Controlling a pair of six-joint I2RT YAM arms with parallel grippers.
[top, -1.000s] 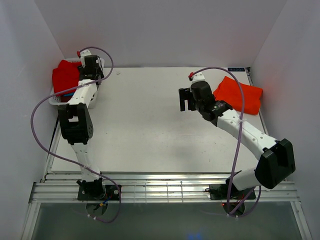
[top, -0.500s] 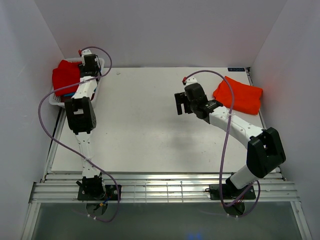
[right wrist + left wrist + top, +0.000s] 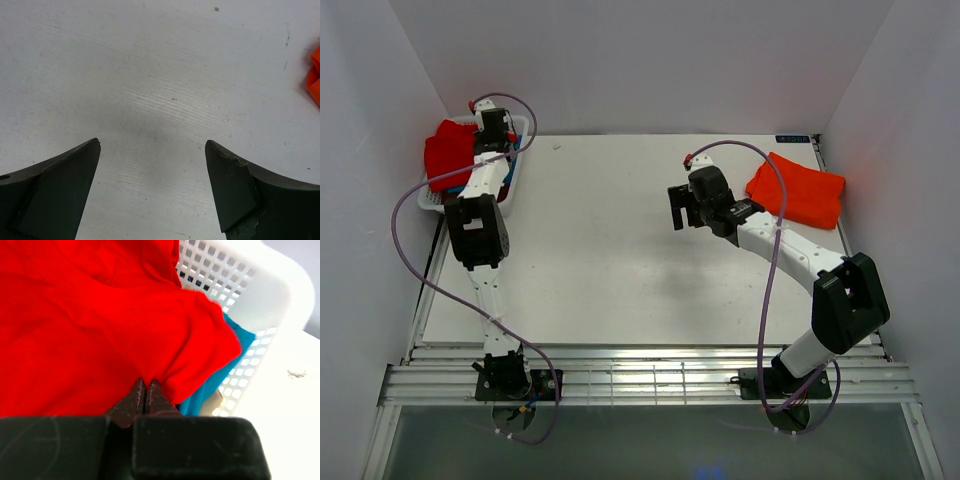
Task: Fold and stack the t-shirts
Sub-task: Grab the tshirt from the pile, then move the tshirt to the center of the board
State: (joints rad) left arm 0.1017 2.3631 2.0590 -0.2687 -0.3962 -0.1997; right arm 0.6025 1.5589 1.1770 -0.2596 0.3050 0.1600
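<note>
1. Left jaws: pressed together. The fingertips (image 3: pixel 145 392) nip a small fold at the lower edge of the bright red soft cloth t-shirt (image 3: pixel 90 325), and the cloth puckers toward them.
2. The red t-shirt lies heaped in the white plastic mesh basket (image 3: pixel 260 295). The basket sits at the far-left corner of the pale grey flat desk (image 3: pixel 610 250). In the top view the cloth spills over the basket's left rim.
3. A teal-blue soft cloth piece (image 3: pixel 220 377) shows under the red t-shirt, against the basket's mesh wall. I cannot tell its shape.
4. Right jaws: spread wide, holding nothing. Only bare desk shows between the two fingers. They hang over the desk right of centre, turned toward the left side.
5. The orange-red folded cloth t-shirt (image 3: pixel 800 190) lies flat at the far-right corner of the desk. It is near my right arm but apart from the right jaws. Only its corner shows at the right edge of the right wrist view.
</note>
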